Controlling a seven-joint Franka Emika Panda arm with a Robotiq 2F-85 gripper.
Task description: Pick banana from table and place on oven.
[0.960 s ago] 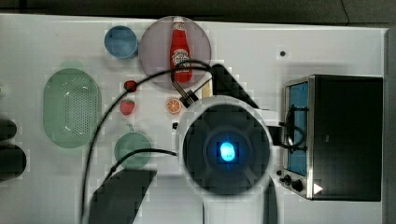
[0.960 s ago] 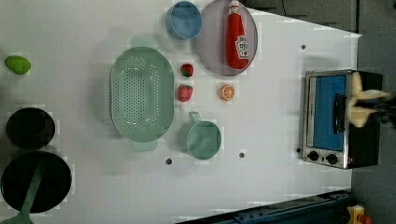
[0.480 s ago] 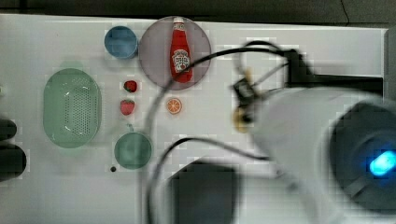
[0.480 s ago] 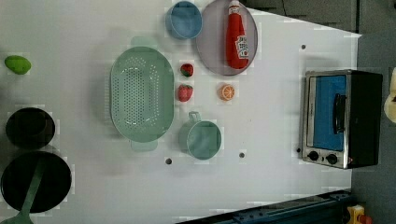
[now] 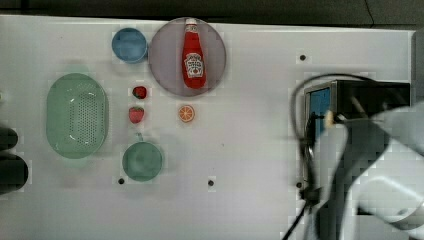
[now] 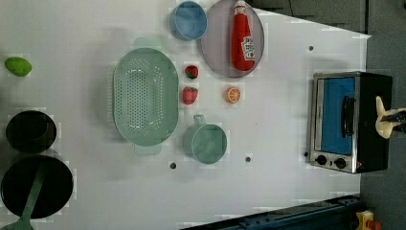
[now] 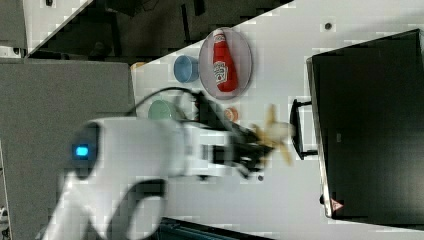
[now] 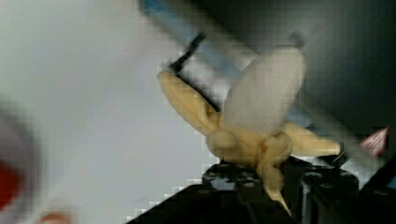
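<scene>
White Panda arm (image 7: 140,155) stretched level across the right view, black gripper (image 7: 255,147) pointing toward the right view's right, fingers clamped on pale yellow half-peeled banana (image 7: 274,132).

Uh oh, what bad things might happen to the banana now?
1. The banana is a half-peeled shape with floppy peel strips, held at its lower end by the gripper. It might slip or twist out.
2. In the left view the banana is near the far edge of the oven. If let go there, it could land off the black top.
3. Being curved, it may roll once set down.
</scene>
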